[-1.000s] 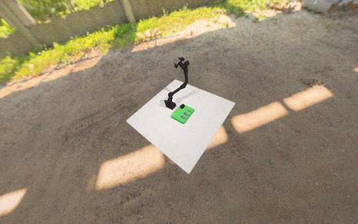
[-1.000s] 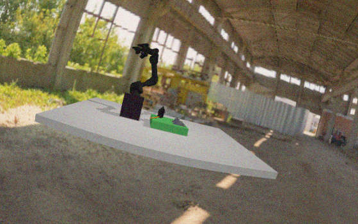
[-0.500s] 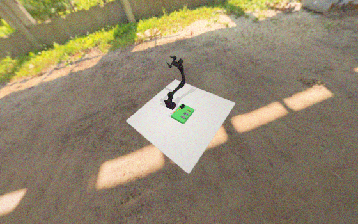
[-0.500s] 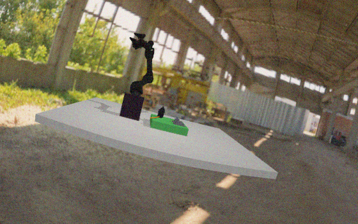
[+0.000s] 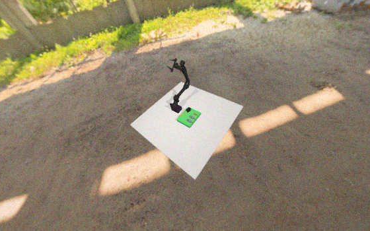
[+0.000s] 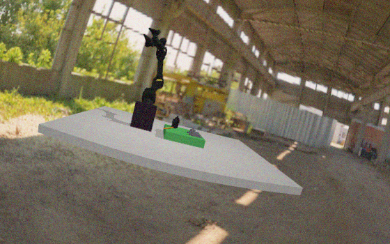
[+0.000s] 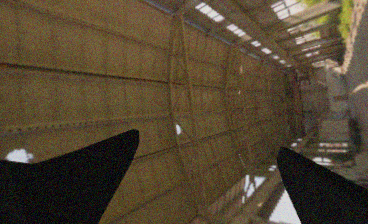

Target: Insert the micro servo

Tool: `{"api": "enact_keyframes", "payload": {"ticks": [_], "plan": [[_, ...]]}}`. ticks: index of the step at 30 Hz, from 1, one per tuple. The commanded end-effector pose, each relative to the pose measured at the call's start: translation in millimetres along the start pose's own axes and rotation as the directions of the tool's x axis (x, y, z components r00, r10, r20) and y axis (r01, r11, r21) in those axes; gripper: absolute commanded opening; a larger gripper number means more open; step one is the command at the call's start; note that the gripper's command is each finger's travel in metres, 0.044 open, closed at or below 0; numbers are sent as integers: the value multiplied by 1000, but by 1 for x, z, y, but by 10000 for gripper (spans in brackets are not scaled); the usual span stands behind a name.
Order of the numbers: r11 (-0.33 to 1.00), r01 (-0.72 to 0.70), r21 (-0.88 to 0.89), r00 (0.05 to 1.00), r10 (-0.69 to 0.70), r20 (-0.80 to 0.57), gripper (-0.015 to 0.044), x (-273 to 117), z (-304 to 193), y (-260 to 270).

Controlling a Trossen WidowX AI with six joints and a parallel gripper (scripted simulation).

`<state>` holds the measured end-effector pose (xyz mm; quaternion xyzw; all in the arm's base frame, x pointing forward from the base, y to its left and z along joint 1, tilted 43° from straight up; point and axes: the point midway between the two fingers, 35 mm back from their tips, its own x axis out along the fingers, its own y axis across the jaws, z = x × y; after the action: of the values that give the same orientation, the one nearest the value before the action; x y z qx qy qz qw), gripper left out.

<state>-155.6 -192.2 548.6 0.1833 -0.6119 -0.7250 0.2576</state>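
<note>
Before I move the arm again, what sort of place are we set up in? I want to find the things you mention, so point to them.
Probably a disused industrial hall: a high ribbed roof, tall window frames [image 6: 119, 29] with greenery beyond, and a bare dirt floor [image 5: 78, 132] [image 6: 83, 195] with grass [image 5: 118, 36] [image 6: 24, 104] along the wall.

Tabletop [image 5: 191, 148] [image 6: 173, 157]: the colour is plain pale grey-white
Deck [image 5: 185, 121] [image 6: 184, 138]: it is bright green
Cable [image 5: 182, 113] [image 6: 168, 128]: it has orange colour
Arm [image 5: 187, 79] [image 6: 160, 66]: black, with one small yellow mark
Base [image 5: 176, 108] [image 6: 143, 116]: very dark, a little purple
Gripper [image 5: 172, 65] [image 6: 151, 37] [image 7: 206, 144]: fully black in colour
Ground: brown, with pale sunlit patches
</note>
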Motion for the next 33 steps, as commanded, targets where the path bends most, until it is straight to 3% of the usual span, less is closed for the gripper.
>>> {"api": "enact_keyframes", "payload": {"ticks": [1,16,26,33], "plan": [[999,20,-29,998,-22,-55,440,4,-16,-8],[981,91,-169,908,-152,-390,440,3,-122,-54],[945,108,-309,762,-279,-585,440,-20,-193,-97],[905,104,-413,604,-387,-697,440,-50,-243,-134]]}}
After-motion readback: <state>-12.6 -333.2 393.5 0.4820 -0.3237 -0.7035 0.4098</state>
